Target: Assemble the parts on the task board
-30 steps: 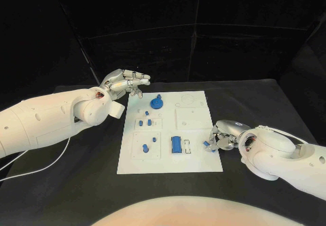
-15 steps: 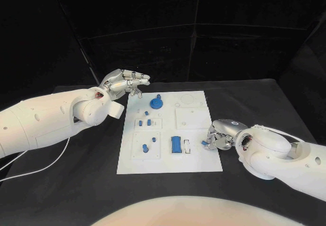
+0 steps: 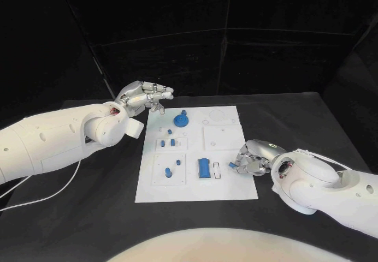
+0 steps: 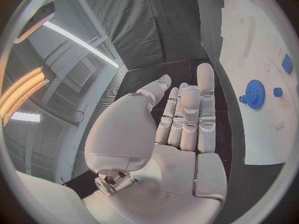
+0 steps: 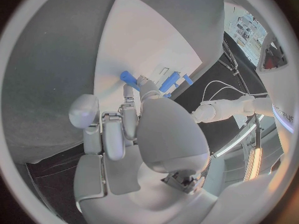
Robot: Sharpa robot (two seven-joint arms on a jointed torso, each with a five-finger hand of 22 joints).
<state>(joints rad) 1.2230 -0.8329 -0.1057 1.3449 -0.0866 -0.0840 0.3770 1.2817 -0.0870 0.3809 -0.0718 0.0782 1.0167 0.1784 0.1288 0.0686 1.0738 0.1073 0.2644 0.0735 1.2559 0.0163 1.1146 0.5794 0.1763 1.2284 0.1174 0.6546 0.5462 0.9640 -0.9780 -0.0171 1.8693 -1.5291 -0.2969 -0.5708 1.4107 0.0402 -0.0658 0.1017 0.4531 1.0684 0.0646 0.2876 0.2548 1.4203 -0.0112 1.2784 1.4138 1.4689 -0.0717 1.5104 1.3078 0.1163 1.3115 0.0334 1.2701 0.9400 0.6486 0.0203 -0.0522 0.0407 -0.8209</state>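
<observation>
The white task board (image 3: 228,186) lies in the middle of the black table. On it are a blue gear (image 3: 182,119), a blue rectangular block (image 3: 204,167) and several small blue pegs (image 3: 167,143). My right hand (image 3: 252,157) rests over the board's right edge and pinches a small blue part (image 3: 234,164) at its fingertips. In the right wrist view the same part (image 5: 127,77) sticks out past the fingertips above the board (image 5: 143,30). My left hand (image 3: 146,96) hovers off the board's far left corner, fingers apart, holding nothing. The left wrist view shows the gear (image 4: 254,93) beyond its fingers (image 4: 187,112).
A white cable (image 3: 47,191) runs across the table at the left under my left arm. Black table surface (image 3: 299,114) surrounds the board on all sides, with black curtains behind.
My right hand has shifted a little left and further onto the board, carrying the small blue part. The left hand has stayed in place.
</observation>
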